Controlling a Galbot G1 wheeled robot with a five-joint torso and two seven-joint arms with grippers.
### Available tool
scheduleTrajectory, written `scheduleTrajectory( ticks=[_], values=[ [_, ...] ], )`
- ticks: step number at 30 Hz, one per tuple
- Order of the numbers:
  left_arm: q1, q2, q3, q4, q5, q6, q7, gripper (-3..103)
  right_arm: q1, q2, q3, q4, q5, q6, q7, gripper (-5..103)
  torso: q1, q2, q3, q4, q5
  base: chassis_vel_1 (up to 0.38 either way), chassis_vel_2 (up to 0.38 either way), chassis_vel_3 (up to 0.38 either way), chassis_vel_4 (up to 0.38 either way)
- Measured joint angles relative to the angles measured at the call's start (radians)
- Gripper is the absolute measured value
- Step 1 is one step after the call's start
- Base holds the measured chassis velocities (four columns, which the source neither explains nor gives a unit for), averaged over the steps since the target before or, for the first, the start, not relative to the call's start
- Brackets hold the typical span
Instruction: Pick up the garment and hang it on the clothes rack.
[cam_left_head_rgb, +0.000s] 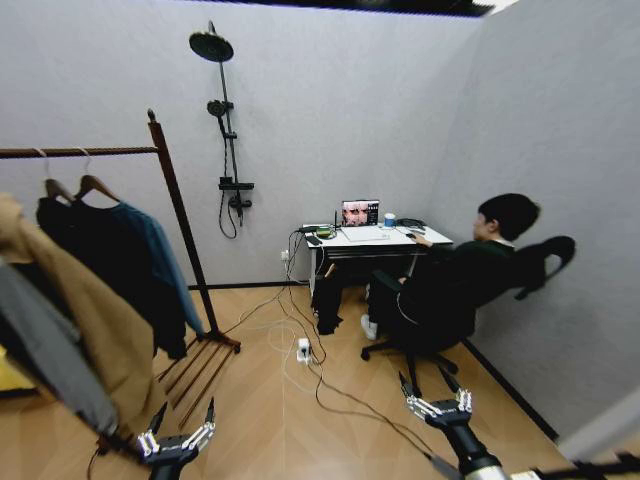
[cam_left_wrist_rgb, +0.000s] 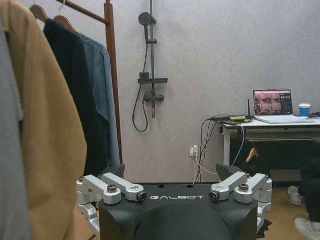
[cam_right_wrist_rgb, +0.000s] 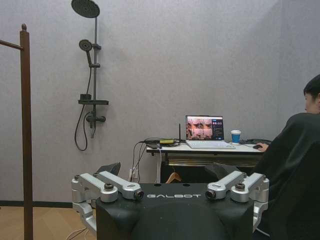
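Observation:
The garment (cam_left_head_rgb: 160, 262), a teal-blue top on a wooden hanger, hangs at the right end of the clothes rack (cam_left_head_rgb: 181, 222), next to its upright post. In the left wrist view the garment (cam_left_wrist_rgb: 103, 85) hangs beside the clothes rack post (cam_left_wrist_rgb: 111, 50). My left gripper (cam_left_head_rgb: 185, 415) is low, in front of the rack's base, open and holding nothing. The same left gripper (cam_left_wrist_rgb: 170, 172) points at the wall past the clothes. My right gripper (cam_left_head_rgb: 430, 388) is low on the right, open and holding nothing. That right gripper (cam_right_wrist_rgb: 165, 167) faces the desk, with the rack post (cam_right_wrist_rgb: 26, 125) off to one side.
A black garment (cam_left_head_rgb: 95, 255), a tan coat (cam_left_head_rgb: 85, 320) and a grey garment (cam_left_head_rgb: 40, 355) also hang on the rack. A person sits in an office chair (cam_left_head_rgb: 430, 310) at a desk (cam_left_head_rgb: 375, 238) with a laptop. Cables and a power strip (cam_left_head_rgb: 303, 350) lie on the floor. A shower fixture (cam_left_head_rgb: 228, 130) is on the wall.

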Motion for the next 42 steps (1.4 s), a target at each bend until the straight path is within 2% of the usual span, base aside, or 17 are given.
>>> scheduleTrajectory(
  ticks=[13,15,18,20,21,24,29,34,42],
  values=[
    [0.0,0.0,0.0,0.0,0.0,0.0,-0.001,100,0.0,0.0,0.0,0.0,0.0,0.0,0.0,100,0.001,-0.001,0.001,0.0006,-0.0006,0.356,-0.35,-0.352,0.354],
    [0.0,0.0,0.0,0.0,0.0,0.0,0.001,100,0.0,0.0,0.0,0.0,0.0,0.0,0.0,100,0.001,-0.001,0.0,0.0,-0.0012,0.361,-0.365,-0.357,0.362],
    [0.0,0.0,0.0,0.0,0.0,0.0,-0.001,100,0.0,0.0,0.0,0.0,0.0,0.0,0.0,100,0.001,-0.001,0.001,0.0004,0.0003,0.346,-0.359,-0.364,0.342],
    [0.0,0.0,0.0,0.0,0.0,0.0,0.001,100,0.0,0.0,0.0,0.0,0.0,0.0,0.0,100,0.001,-0.001,0.0,0.0001,-0.0012,0.319,-0.322,-0.342,0.32],
    [0.0,0.0,0.0,0.0,0.0,0.0,-0.001,100,0.0,0.0,0.0,0.0,0.0,0.0,0.0,100,0.0,0.0,0.0,0.0003,0.0004,0.313,-0.227,-0.278,0.283],
    [0.0,0.0,0.0,0.0,0.0,0.0,-0.001,100,0.0,0.0,0.0,0.0,0.0,0.0,0.0,100,0.0,0.0,0.0,0.0004,-0.0004,0.264,-0.227,-0.278,0.253],
    [0.0,0.0,0.001,0.0,0.0,0.0,0.001,100,-0.001,0.0,0.0,0.0,0.0,0.0,0.0,100,0.0,-0.001,0.0,-0.0004,-0.0001,0.013,-0.03,-0.106,0.073],
    [0.0,0.0,0.0,0.0,0.0,0.0,0.0,100,0.001,0.0,0.0,0.0,0.0,0.0,0.0,100,0.0,-0.004,0.0,0.0003,-0.0003,-0.07,0.043,0.056,-0.026],
    [0.0,0.0,0.0,0.0,0.0,0.0,0.0,100,0.001,0.0,0.0,0.0,0.0,0.0,0.0,100,-0.008,-0.016,-0.008,-0.0002,-0.0003,0.002,0.037,0.03,0.002]
  ],
)
